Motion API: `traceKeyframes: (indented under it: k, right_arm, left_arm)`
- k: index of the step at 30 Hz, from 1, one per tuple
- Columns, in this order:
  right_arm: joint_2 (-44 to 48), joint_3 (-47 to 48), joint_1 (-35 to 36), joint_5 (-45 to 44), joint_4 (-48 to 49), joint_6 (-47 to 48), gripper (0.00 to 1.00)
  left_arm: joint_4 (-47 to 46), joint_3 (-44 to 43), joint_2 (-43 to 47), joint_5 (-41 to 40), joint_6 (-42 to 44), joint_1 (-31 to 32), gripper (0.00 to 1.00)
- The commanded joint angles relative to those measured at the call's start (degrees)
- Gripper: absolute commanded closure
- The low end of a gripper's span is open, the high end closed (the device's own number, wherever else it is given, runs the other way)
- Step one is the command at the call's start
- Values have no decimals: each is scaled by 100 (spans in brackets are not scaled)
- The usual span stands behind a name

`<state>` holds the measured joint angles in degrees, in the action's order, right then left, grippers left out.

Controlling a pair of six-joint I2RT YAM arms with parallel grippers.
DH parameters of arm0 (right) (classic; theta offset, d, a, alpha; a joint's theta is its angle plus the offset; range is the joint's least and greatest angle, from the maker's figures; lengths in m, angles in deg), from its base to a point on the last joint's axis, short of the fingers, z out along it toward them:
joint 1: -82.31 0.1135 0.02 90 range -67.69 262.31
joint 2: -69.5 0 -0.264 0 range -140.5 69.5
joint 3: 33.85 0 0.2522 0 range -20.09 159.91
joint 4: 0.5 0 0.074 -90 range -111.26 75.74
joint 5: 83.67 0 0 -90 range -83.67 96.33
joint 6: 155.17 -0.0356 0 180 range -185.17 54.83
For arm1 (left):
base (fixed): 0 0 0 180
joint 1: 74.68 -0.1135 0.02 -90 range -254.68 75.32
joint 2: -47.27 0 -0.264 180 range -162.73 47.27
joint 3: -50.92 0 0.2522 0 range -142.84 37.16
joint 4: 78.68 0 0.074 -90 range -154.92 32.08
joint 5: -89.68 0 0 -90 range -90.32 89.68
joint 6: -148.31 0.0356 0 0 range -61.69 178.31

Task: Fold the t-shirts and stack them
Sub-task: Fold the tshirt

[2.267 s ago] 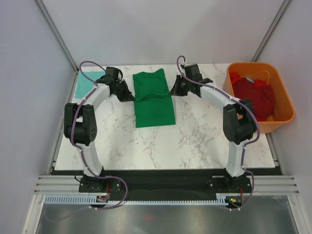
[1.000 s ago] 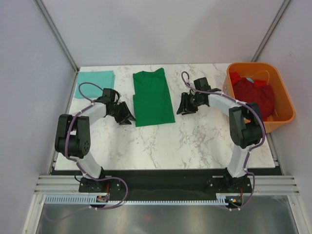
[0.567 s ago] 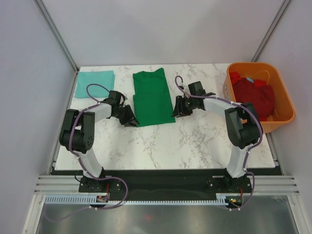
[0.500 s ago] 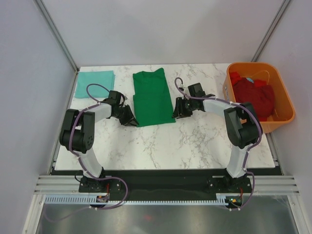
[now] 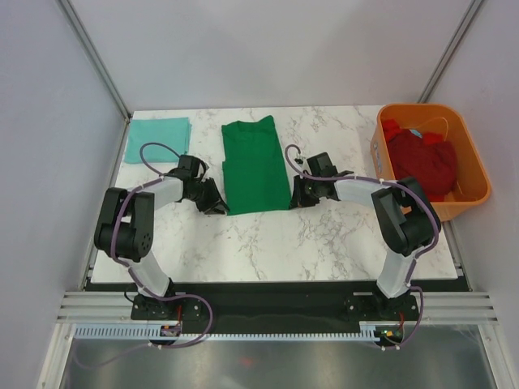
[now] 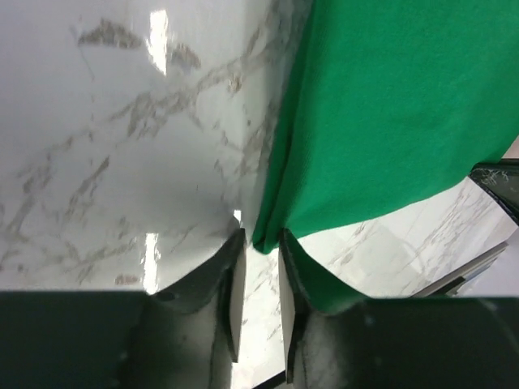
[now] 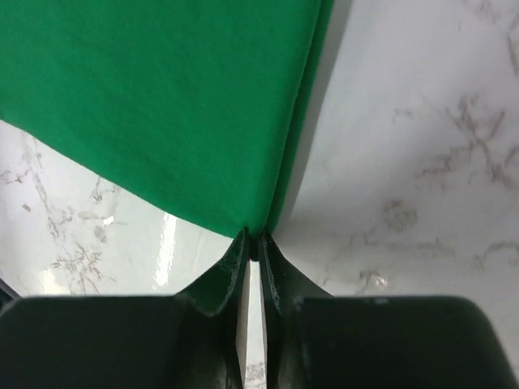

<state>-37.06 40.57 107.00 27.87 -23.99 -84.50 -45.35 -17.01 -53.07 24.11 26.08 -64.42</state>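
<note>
My left pincer (image 6: 258,243) is closed to a narrow gap on the near left corner of the dark green t-shirt (image 5: 255,166), and my right pincer (image 7: 253,243) is pinched almost fully together on its near right corner. The shirt lies flat as a long folded strip in the middle of the worktop (image 5: 324,235), between my two arms. A pale teal t-shirt (image 5: 156,130) sits folded at the far left corner, and dark red t-shirts (image 5: 426,162) are heaped in the orange tub (image 5: 474,198) at the right edge.

- dark green t-shirt (image 5: 255,164): folded into a long strip, flat on the table (image 5: 324,235)
- pale teal t-shirt (image 5: 157,139): folded, far-left corner
- dark red t-shirts (image 5: 422,162): crumpled inside the orange tub (image 5: 418,109)
</note>
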Motion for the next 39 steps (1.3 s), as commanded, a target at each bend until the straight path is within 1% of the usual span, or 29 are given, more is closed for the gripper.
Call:
traceKeyframes:
  k: [1,2,3,4,5,7,8,9,11,12,14,15,17,23,24,28,32,35,37,38,39]
  right_arm:
    - [565,-423,89,-510,-169,-97,84]
    - [671,-450,98,-502,-195,-132,82]
    - [837,-441,98,-536,-274,-167,80]
    - [882,-407,89,-546,-327,-185,73]
    - [918,-363,98,-554,-379,-202,71]
    - [927,-240,98,-493,-450,-246,64]
    - [918,-196,89,-484,-468,-255,63]
    - [857,-126,98,-484,-476,-247,62]
    - [726,-55,89,-580,-503,-229,61]
    - [673,50,80,-624,-520,-220,61]
    - [549,165,54,-642,-538,-176,61]
    - [410,269,36,-642,-538,-167,61]
    - [286,349,19,-660,-547,-176,60]
    - [92,253,10,-809,-538,-150,62]
    - [135,114,10,-1009,-538,-115,64]
    - [303,-186,18,-1231,-512,-106,68]
    - [513,-362,19,-1170,-380,-272,71]
    - [732,-380,10,-1117,-371,-579,71]
    - [882,-397,19,-1213,-380,-869,65]
    - [1040,-415,19,-1266,-388,-1236,62]
    - [1137,-493,10,-1310,-371,-1440,57]
  left_arm:
    - [117,161,566,-307,-64,2,67]
    - [117,118,785,-307,-73,2,66]
    - [134,65,857,-281,-99,-7,62]
    - [143,-5,892,-237,-99,-15,61]
    - [143,-206,902,-167,-91,-33,60]
    - [135,-453,762,-122,-56,-33,60]
    - [126,-732,674,-122,-29,-24,60]
    - [126,-892,386,-113,58,-33,61]
    - [126,-1347,94,0,129,-33,64]
    - [126,-1498,-229,36,199,-24,66]
    - [126,-1929,-521,71,261,-24,69]
    - [126,-2078,-653,62,322,-24,73]
    - [126,-2500,-1048,115,357,-50,75]
    - [126,-3345,-1891,150,419,-86,75]
    - [126,-3424,-1980,176,463,-94,75]
    - [126,-3784,-2341,404,481,-147,75]
    - [126,-3890,-2324,730,498,-165,71]
    - [143,-3812,-1974,985,507,-217,65]
    - [161,-3585,-1535,1047,489,-279,62]
    - [196,-3470,-1350,995,481,-305,60]
    - [231,-3329,-1174,924,463,-314,54]
